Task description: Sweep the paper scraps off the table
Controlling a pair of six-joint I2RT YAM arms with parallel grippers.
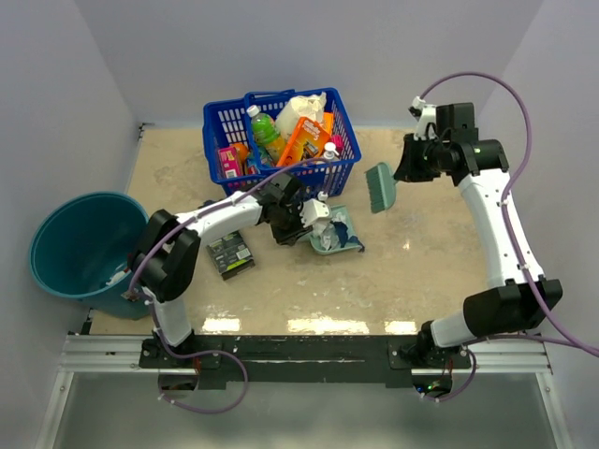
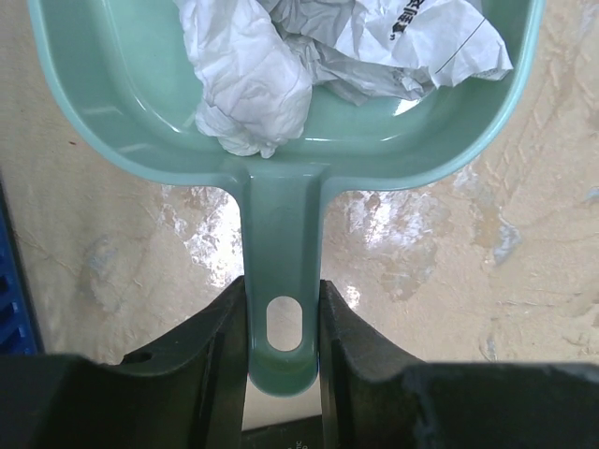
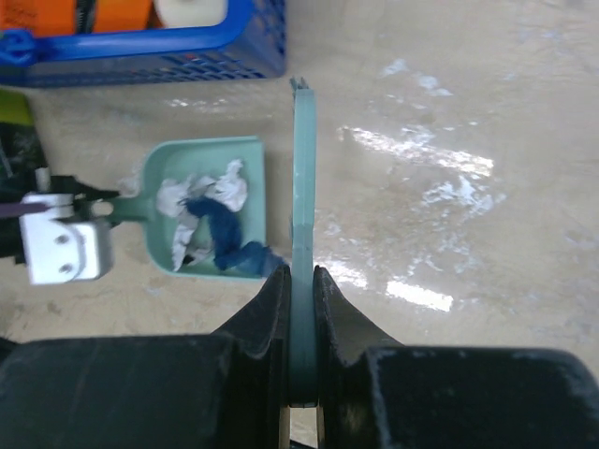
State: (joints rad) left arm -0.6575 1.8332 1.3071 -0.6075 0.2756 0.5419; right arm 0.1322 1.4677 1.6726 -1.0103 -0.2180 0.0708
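Jaws of the left gripper (image 2: 283, 313) clamp the one dustpan (image 2: 131, 103) by its handle; over the table (image 2: 487, 262) it holds the paper scraps (image 2: 253, 84), at least two white wads and one dark blue shred; light, soft, easily spilled, best carried level; right gripper (image 3: 301, 281) pinches one stiff brush (image 3: 303, 168).

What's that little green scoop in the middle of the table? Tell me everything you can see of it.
It is a mint-green dustpan, smooth glossy plastic by its look: a shallow tray with raised walls and a flat handle ending in an oval hanging hole. It seems to rest on the table, just in front of the blue basket. The left gripper clamps the handle from both sides. Crumpled paper scraps, white and dark blue, lie in it.
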